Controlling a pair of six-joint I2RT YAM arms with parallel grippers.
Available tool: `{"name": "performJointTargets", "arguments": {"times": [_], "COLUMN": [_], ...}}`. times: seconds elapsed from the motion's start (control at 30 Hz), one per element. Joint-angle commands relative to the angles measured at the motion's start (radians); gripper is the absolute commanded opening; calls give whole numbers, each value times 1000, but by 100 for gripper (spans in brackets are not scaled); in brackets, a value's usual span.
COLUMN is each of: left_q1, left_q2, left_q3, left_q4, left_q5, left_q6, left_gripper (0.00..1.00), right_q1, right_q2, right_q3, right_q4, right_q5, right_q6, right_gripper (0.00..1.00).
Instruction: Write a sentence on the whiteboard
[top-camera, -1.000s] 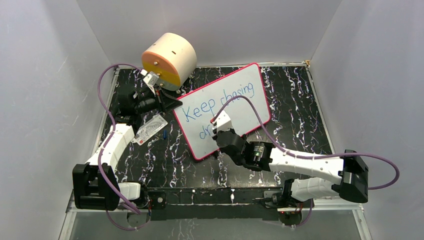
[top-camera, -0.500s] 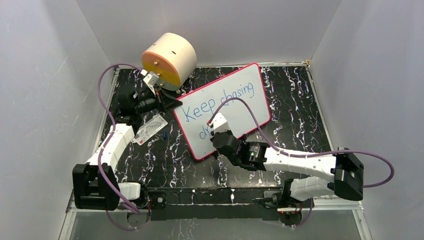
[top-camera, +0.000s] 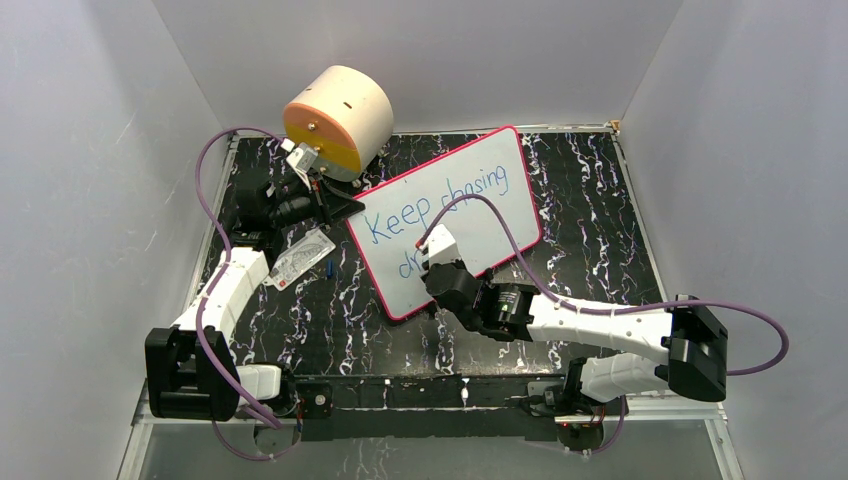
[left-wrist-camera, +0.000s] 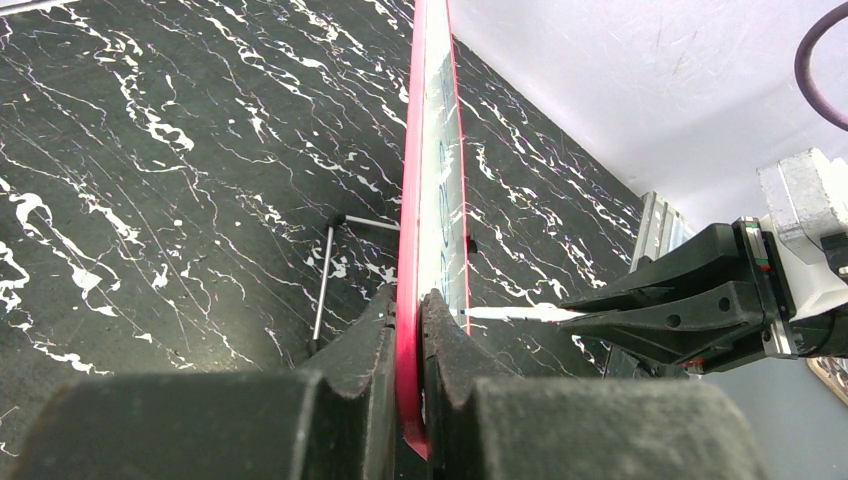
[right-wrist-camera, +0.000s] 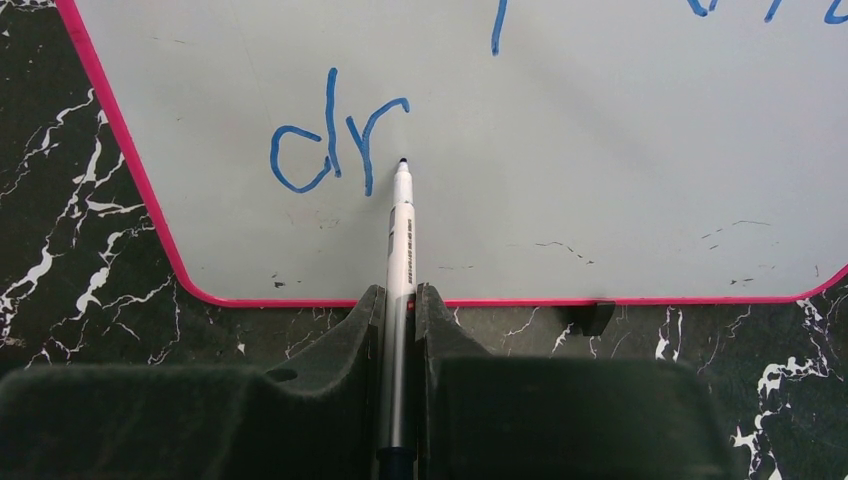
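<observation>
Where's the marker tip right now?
Right wrist view: the slim white marker, held by the right gripper, has its tip just right of the blue "dr" on the pink-edged whiteboard.

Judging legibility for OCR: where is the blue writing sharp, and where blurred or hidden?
Right wrist: writing sharp, evenly lit, no glare; near jaws blurred. Left wrist: board edge-on, writing unreadable. Top: first line readable, second partly hidden by the right gripper.

- The whiteboard (right-wrist-camera: 600, 150) reads to me as smooth, faintly glossy white, with a shiny pink-red plastic rim.
- I see a marker (right-wrist-camera: 402, 260) with a silvery, satin barrel.
- The table (left-wrist-camera: 150, 150) shows a black, white-veined marble look with low sheen.
- The right gripper (right-wrist-camera: 400, 298) looks matt black and grainy.
</observation>
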Motion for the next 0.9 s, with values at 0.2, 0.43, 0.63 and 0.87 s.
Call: {"name": "performJointTargets", "arguments": {"times": [0.2,0.43,0.63,0.87], "left_q1": [-29,-29,-29,-29], "left_q2": [25,25,23,23], "left_q3": [-17,-18,-19,-18], "left_q4": [-67,-65,-65,-65], "left_q5": [-6,-4,0,-2], "left_q6": [96,96,96,97], "left_gripper": [0,0,0,0], "right_q1": [-30,-30,-30,-31], "right_q2": [-8,-19,-16,-17], "right_q3": [21,24,36,47], "right_q4": [-23,22,67,105], "right_q5": [83,94,95,79], "right_q6": [10,-15,-45,-73], "right_gripper": [0,0,0,0]}}
